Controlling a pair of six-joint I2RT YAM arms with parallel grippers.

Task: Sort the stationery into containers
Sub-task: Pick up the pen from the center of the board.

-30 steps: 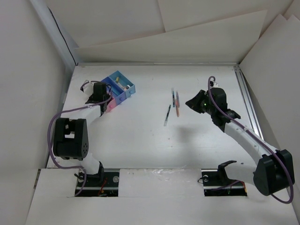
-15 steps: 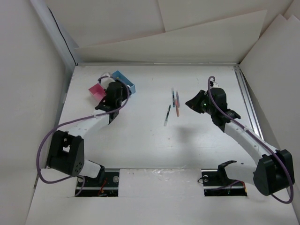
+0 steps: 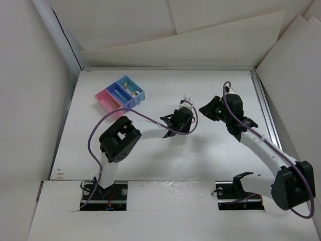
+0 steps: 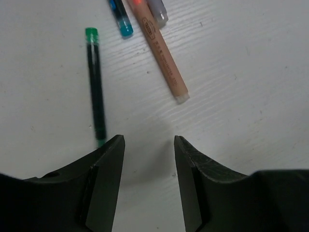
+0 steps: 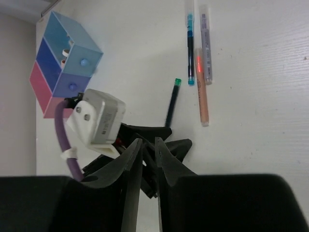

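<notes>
Several pens lie together on the white table: a dark pen with a green cap, an orange pen, a blue pen and a grey pen. My left gripper is open and empty, low over the table just short of them, its left finger beside the dark pen's tip. In the top view the left gripper covers most of them. My right gripper is shut and empty, hovering to their right. The joined containers, pink and blue, stand at the far left.
The blue bins hold small whitish pieces, and the pink one an orange item. In the right wrist view the left wrist's white camera block and purple cable sit right in front of my shut right fingers. Card walls enclose the table.
My left arm has swung from the containers at the far left across to the pens at the middle. The right arm has not moved.
</notes>
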